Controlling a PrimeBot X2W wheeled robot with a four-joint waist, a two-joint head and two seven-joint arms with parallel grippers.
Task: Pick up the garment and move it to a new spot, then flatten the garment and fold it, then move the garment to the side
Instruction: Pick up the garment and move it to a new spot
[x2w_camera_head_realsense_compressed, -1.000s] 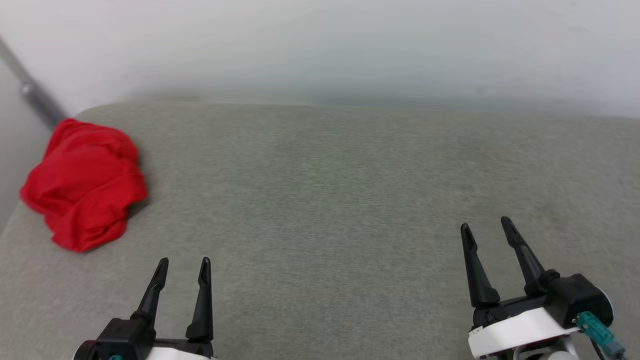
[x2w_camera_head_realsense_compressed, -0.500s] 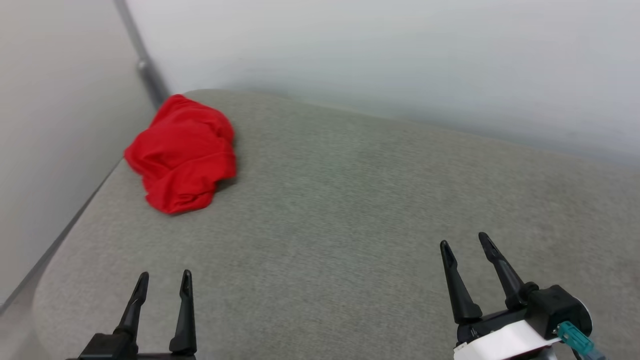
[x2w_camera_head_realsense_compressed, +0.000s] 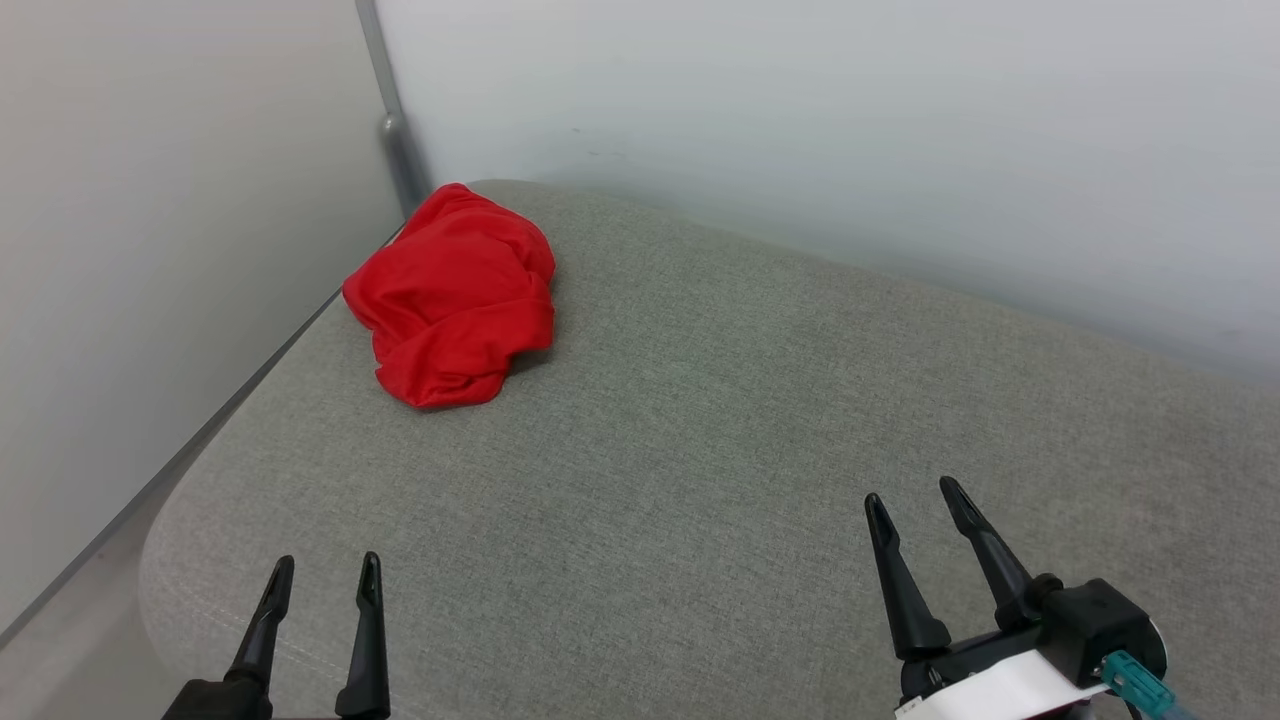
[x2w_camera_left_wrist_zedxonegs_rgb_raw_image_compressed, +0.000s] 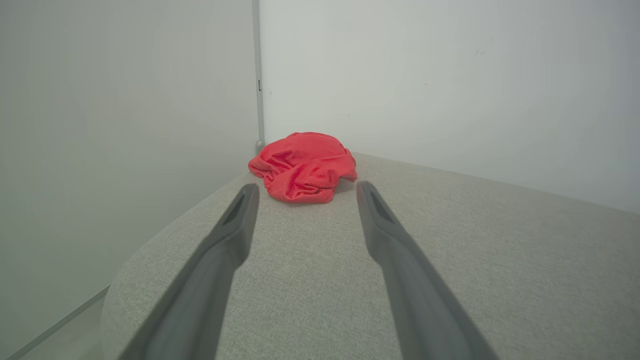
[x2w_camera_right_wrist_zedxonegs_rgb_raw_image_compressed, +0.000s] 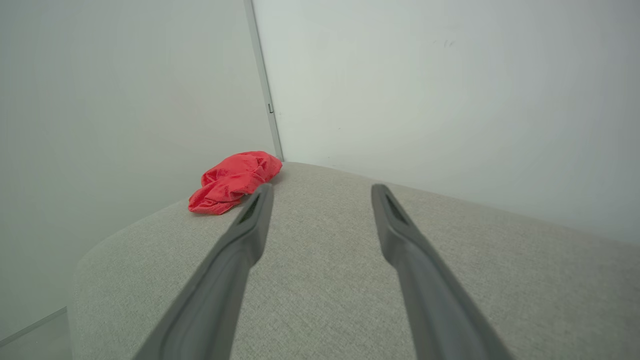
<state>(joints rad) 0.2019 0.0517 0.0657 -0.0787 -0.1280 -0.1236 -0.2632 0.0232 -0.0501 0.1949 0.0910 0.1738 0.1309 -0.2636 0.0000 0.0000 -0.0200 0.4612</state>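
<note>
The garment (x2w_camera_head_realsense_compressed: 452, 298) lay as a crumpled red heap at the far-left corner of the grey padded surface (x2w_camera_head_realsense_compressed: 720, 440). It was close by the left wall (x2w_camera_head_realsense_compressed: 150, 250) and just in front of the corner post (x2w_camera_head_realsense_compressed: 392, 140). No print or sleeves showed, just red folds.

The left gripper (x2w_camera_head_realsense_compressed: 328, 560) sat low at the near-left edge, jaws apart, nothing btwn them. The right gripper (x2w_camera_head_realsense_compressed: 912, 492) sat at near right, also spread & empty. Both were well apart from the cloth.

Key relation: in the head view the heap lay fwd of the left gripper & slightly to its right. In the left wrist view it sat almost dead ahead, framed btwn the two fingers. From the right gripper it lay far fwd-left, out past the tip of the left-hand finger in the right wrist view. So the left arm was nearer & better lined up.

The heap had no clear long axis. It was bunched, perhaps a bit longer along the line from the corner toward the robot.

Judgement: the step in hand was the approach for the first pick-up, w/ the task barely begun. The reach prob. called for a straight fwd extension of the left arm, w/ little room on the wall side.
</note>
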